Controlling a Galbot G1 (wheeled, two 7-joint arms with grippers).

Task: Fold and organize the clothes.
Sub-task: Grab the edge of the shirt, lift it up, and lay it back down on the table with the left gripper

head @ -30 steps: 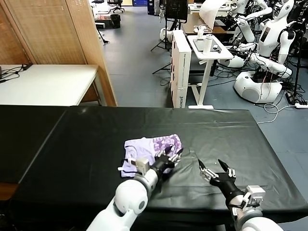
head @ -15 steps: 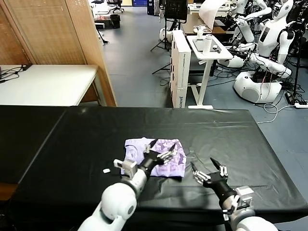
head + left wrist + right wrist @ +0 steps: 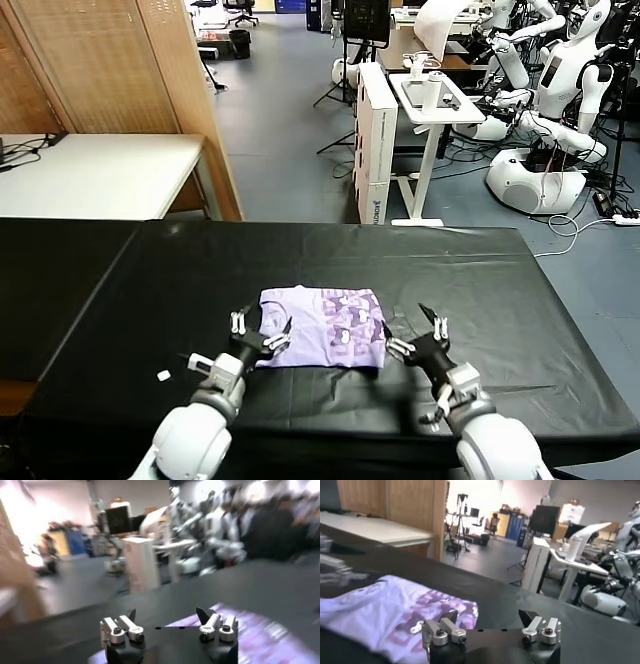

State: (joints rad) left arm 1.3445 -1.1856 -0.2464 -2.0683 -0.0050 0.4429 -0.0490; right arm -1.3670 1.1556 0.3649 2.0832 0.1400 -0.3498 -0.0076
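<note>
left end effector (image 3: 262, 328): fingers spread, low | right end effector (image 3: 412, 330): fingers spread, low

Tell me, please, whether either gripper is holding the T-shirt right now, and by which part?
Nothing is held. The left gripper and right gripper both stand open at the near corners of the folded T-shirt, which lies free on the table.

Hardly any writing can be read here. The tall white box (image 3: 377, 150) standing on the floor beyond the counter (image 3: 470, 270) carries a line of dark lettering running vertically down near its lower edge, perhaps a brand name, but the letters are too small to make out. The purple-and-white print on the folded T-shirt (image 3: 322, 328) shows blocky shapes in the right wrist view that may be letters, though no word can be read. No numbers, labels or signs are legible elsewhere.
</note>
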